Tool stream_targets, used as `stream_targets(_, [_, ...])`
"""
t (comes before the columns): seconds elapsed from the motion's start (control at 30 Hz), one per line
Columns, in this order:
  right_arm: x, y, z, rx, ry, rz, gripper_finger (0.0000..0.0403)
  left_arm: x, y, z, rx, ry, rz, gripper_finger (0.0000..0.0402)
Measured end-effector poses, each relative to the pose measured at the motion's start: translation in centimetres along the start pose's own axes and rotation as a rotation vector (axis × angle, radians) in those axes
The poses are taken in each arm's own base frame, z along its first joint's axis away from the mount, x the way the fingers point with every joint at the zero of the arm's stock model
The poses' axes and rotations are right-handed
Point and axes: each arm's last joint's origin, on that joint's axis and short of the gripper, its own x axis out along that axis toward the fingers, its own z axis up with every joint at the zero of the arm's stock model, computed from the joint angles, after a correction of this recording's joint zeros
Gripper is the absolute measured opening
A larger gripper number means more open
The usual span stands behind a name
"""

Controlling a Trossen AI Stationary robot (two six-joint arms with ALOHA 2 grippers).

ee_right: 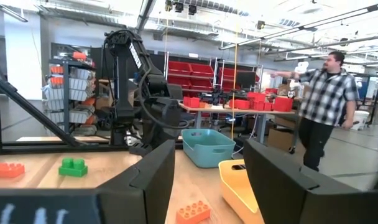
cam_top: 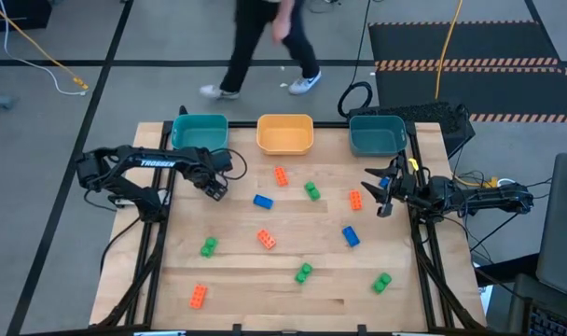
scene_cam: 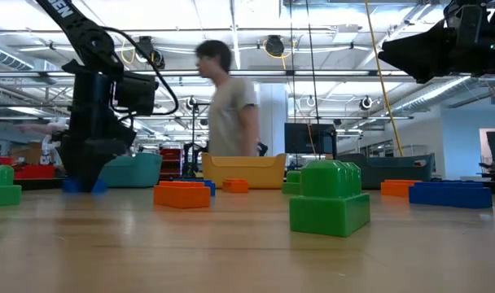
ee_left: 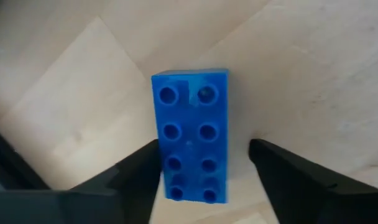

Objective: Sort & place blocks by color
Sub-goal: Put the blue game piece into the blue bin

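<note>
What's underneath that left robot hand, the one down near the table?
A blue block lies on the wooden table, between the left gripper's open fingers. From above, the gripper covers it completely.

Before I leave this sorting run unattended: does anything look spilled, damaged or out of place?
Nothing stands out. The small studded plastic bricks lie scattered flat on the wooden table, unsorted as expected. The left gripper straddles a blue eight-stud brick, fingers open either side. The right gripper hovers, empty.
</note>
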Motion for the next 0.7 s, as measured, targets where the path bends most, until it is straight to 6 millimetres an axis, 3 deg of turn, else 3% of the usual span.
stream_targets(0.2, [0.0,0.0,0.0,-0.003,0.0,-0.001,0.0185,-0.2,0.2,0.3,-0.031,0.022,-0.037,0.0137])
stream_targets(0.37, [0.0,0.0,0.0,-0.004,0.0,-0.001,0.0185,-1.6,0.5,1.2,-0.055,0.055,-0.03,0.0137])
stream_targets(0.53, [0.0,0.0,0.0,-0.004,0.0,-0.001,0.0185,-5.1,0.9,3.6,-0.033,-0.034,-0.04,0.0137])
stream_targets(0.7, [0.0,0.0,0.0,0.0,-0.003,-0.002,0.0185,-8.8,2.9,6.2,-0.077,-0.168,0.043,0.0137])
